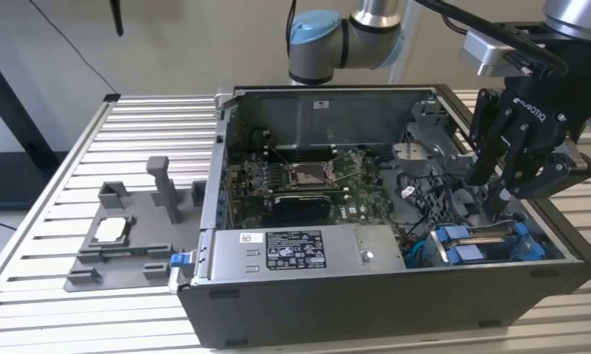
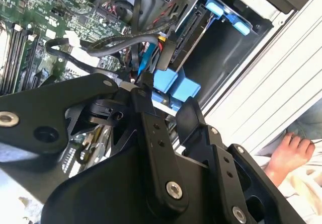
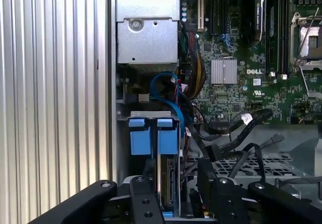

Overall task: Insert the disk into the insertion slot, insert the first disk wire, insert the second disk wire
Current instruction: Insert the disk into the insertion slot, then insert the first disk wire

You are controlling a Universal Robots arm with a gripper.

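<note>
Surface: slatted counter point(image 1: 147, 125).
Grip: my end effector point(image 3: 176, 172) stood parted astride the disk point(image 3: 170, 190) in the insertion slot point(image 3: 151, 115).
Risk: cables point(image 3: 224, 130) beside it could snag me.

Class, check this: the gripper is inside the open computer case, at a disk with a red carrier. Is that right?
No. The carrier is blue, not red, as the first wrist view shows; the gripper is inside the open computer case, at the disk.
</note>
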